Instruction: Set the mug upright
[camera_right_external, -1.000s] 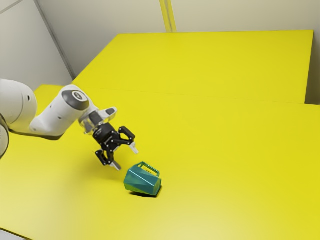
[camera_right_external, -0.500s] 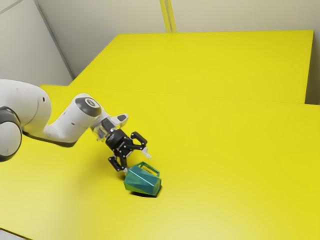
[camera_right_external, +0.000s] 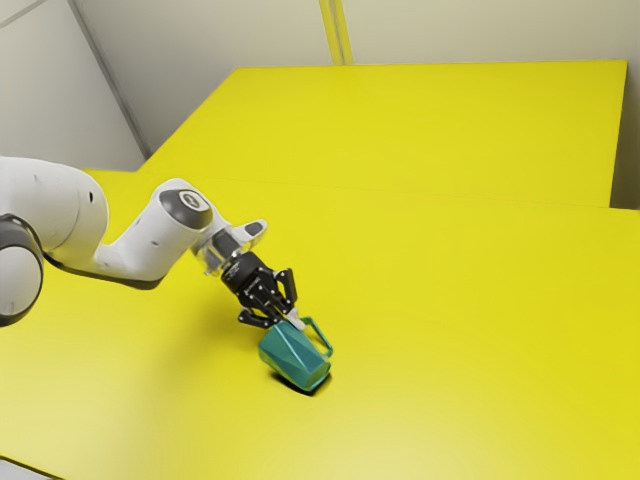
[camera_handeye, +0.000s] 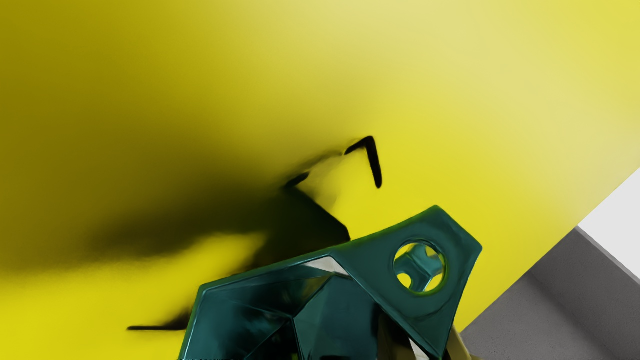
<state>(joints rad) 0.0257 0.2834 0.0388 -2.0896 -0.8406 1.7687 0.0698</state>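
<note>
The teal faceted mug (camera_right_external: 292, 354) lies tilted on its side on the yellow table, its mouth end toward the gripper and its handle (camera_right_external: 319, 338) on the exterior view's right. At the mouth end, my gripper (camera_right_external: 291, 320) is shut on the mug's wall near the handle. In the wrist view the mug (camera_handeye: 335, 305) stands close, its hollow inside facing the camera. There the gripper (camera_handeye: 425, 341) has one finger within the mouth and the other outside the wall, both partly hidden by the mug.
The yellow table (camera_right_external: 450, 300) spreads around the mug, with a second yellow surface (camera_right_external: 430, 130) behind it. Pale walls (camera_right_external: 210, 40) rise beyond. A grey structure (camera_handeye: 560, 295) lies past the table edge in the wrist view.
My gripper has moved toward the exterior view's right to the mug, and its fingers have come together on the wall. The mug has turned and shifted slightly toward the exterior view's right.
</note>
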